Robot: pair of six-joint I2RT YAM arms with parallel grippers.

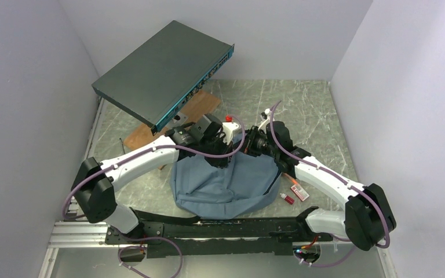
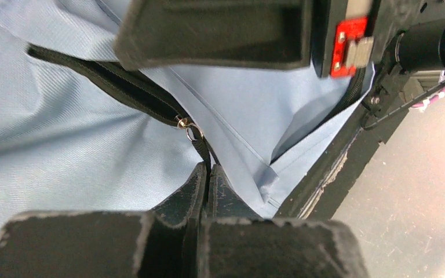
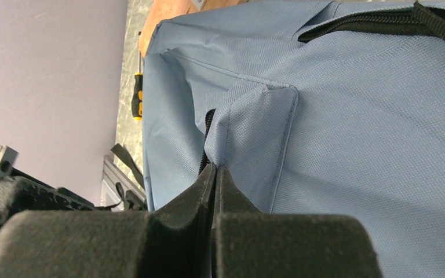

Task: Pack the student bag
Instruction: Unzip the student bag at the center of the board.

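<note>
The student bag, a blue-grey backpack, lies at the table's front centre between both arms. My left gripper sits on the bag's far edge. In the left wrist view it is shut on the black zipper pull strap, just below the metal slider ring at the end of the black zipper. My right gripper is beside it on the same edge. In the right wrist view it is shut on a blue fabric tab of the bag.
A flat dark grey metal box leans at the back left over a wooden board. A red piece is part of my left gripper's arm. A small red tube and a red-white pack lie right of the bag. A yellow-black screwdriver lies at its left.
</note>
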